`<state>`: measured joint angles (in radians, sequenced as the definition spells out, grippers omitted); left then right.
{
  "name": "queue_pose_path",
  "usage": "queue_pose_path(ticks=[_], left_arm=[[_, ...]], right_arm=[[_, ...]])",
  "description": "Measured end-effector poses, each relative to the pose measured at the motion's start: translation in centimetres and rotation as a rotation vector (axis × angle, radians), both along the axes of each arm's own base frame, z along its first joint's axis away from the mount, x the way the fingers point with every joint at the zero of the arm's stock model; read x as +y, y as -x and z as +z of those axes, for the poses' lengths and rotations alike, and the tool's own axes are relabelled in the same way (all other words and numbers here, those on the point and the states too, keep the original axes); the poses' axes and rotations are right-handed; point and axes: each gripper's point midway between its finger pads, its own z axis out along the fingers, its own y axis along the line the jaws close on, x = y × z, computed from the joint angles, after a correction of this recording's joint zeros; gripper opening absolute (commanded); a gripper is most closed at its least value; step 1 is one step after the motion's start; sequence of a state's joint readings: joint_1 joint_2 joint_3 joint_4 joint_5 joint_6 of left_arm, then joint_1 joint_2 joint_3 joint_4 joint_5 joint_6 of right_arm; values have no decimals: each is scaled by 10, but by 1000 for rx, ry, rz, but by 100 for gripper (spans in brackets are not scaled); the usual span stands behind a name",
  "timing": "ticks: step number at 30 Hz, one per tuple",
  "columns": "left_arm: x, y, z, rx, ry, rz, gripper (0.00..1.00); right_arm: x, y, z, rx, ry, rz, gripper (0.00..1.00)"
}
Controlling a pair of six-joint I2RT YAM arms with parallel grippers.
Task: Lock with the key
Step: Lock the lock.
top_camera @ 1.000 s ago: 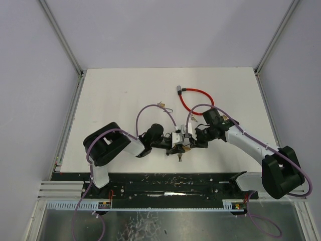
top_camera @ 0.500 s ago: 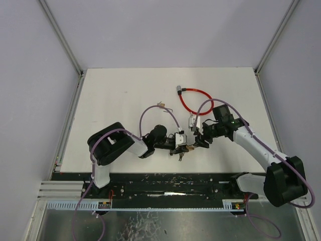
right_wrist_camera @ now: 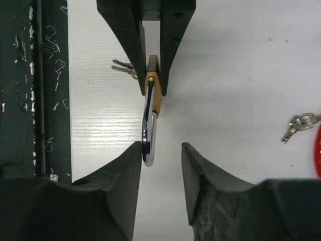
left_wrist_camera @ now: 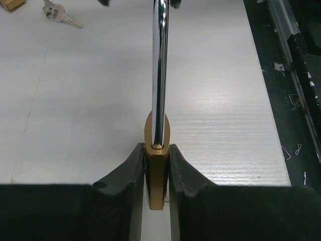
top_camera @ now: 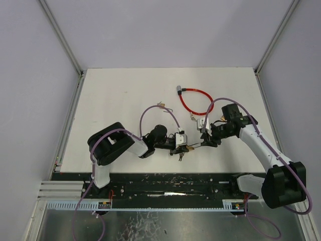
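Brass padlock [left_wrist_camera: 157,188] sits clamped by its body between the fingers of the left gripper [left_wrist_camera: 156,155], low and centre in the top view, just as we saw a second ago. Its chrome shackle [left_wrist_camera: 160,75] points right towards the right gripper [right_wrist_camera: 161,150]. A second ago that gripper was pressed up against the lock. Now it has drawn back to the right, and its jaws stand apart with the shackle tip between them, unclamped. We see keys [right_wrist_camera: 124,68] beside the left gripper, more keys [right_wrist_camera: 300,123] at right, and a red cable [top_camera: 196,103] beyond.
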<state>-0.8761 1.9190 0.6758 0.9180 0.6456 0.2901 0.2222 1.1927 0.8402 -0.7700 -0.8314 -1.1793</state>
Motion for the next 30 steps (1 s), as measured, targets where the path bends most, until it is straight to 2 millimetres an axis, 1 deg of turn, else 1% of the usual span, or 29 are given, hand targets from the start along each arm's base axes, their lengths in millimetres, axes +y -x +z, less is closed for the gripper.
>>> queue_pose_path(ticks=[1,4,8,16,19,25,30], left_arm=[[0,0,0,0,0,0,0],[0,0,0,0,0,0,0],[0,0,0,1,0,0,0],[0,0,0,1,-1,1,0],[0,0,0,1,-1,1,0],[5,-7,-1,14,-5,21,0],[8,-10,0,47,-9,41,0]], right_arm=[[0,1,-2,9,4,7,38],[-1,5,-9,36,16,26,23],[-2,9,-10,44,19,43,1],[0,11,-11,42,-4,50,0],[4,10,-13,52,-5,40,0],[15,1,-22,65,60,15,0],[21,-11,-27,24,137,4,0]])
